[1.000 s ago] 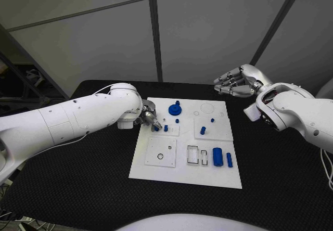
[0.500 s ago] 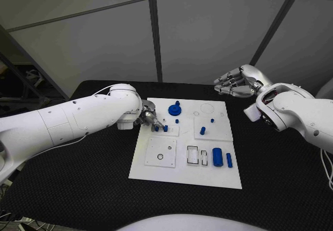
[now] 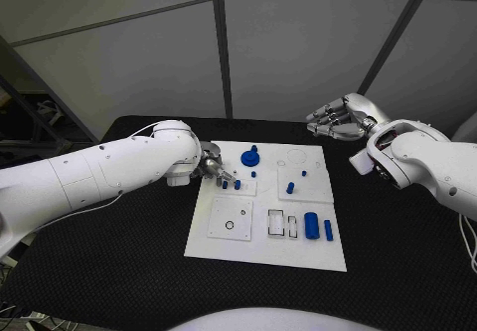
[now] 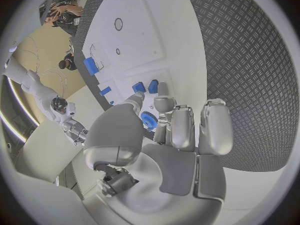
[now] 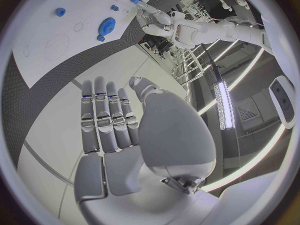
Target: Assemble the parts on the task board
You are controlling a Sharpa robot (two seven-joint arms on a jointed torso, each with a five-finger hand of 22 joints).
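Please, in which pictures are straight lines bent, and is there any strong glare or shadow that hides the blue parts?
Head view: the task board has straight edges, even light, and no glare hiding the blue parts. Left wrist view: fisheye bends the board's edge, and the left robot hand partly covers the blue gear. Right wrist view: strongly curved, with a bright light strip glaring away from the board.

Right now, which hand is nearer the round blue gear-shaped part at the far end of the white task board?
Left. The left hand sits at the board's edge just beside the round blue gear-shaped part; the right hand hovers off the white task board, beyond its far corner.
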